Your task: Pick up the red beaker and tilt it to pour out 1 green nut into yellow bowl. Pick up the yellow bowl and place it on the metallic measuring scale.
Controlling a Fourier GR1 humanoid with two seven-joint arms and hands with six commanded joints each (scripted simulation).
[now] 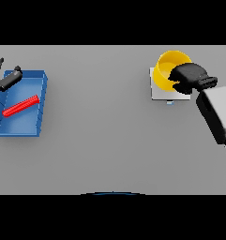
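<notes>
The yellow bowl (167,68) sits tilted over the metallic measuring scale (160,93) at the right rear of the table. My right hand (189,76) is curled round the bowl's right rim and covers that side of it. The red beaker (20,107) lies on its side inside a blue tray (42,101) at the left. My left hand (6,80) hovers over the tray's far left corner with its fingers spread, holding nothing. No green nut shows; the bowl's inside is partly hidden.
The blue tray stands against the table's left edge. The scale has a small light tab on its near side (169,102). My right forearm (217,112) runs from the lower right toward the bowl.
</notes>
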